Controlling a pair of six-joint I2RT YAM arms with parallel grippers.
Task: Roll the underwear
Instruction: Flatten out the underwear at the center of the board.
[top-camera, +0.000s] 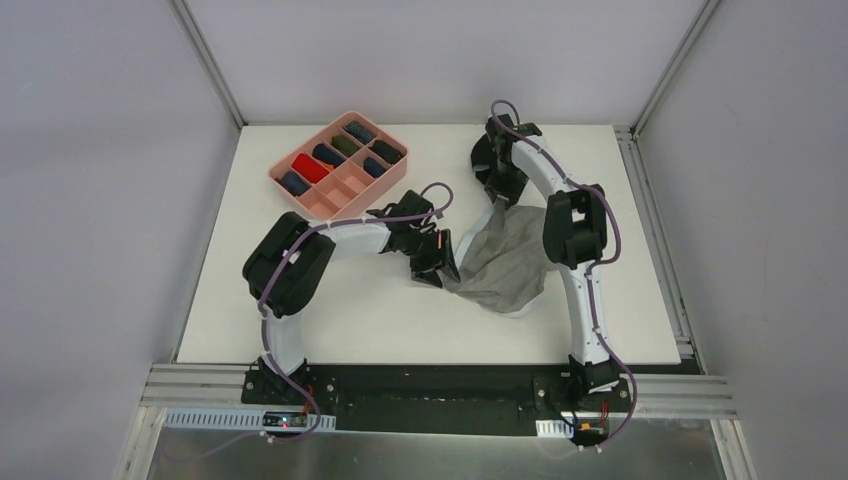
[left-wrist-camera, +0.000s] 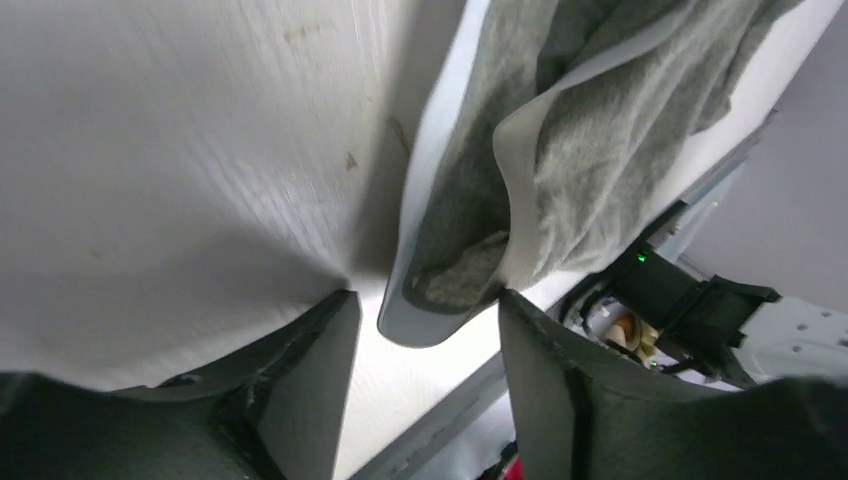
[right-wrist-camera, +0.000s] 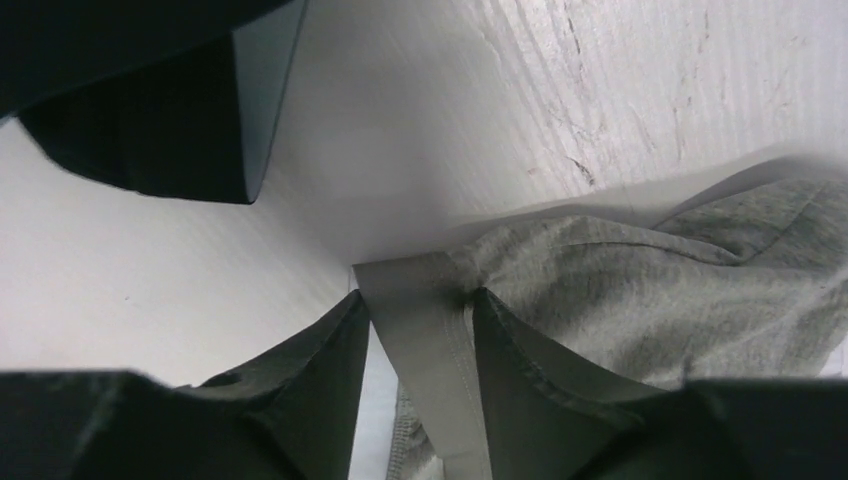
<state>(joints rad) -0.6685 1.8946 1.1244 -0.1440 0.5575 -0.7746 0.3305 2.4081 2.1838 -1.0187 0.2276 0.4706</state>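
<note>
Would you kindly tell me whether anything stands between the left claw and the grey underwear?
Nothing visible does. The left claw is open, and a waistband corner of the grey underwear already lies between its fingers, just over the table. The right claw is closing on the same waistband at another spot.

From where I stand: one table (top-camera: 330, 315) and two robot arms, the left arm (top-camera: 290, 265) and the right arm (top-camera: 575, 225). Two pairs of underwear: the grey briefs (top-camera: 505, 260) mid-table and the black briefs (top-camera: 480, 160) farther back. One pink tray (top-camera: 340, 190), far left, holds seven rolled cloths (top-camera: 325, 155): one red, one olive, five dark.
</note>
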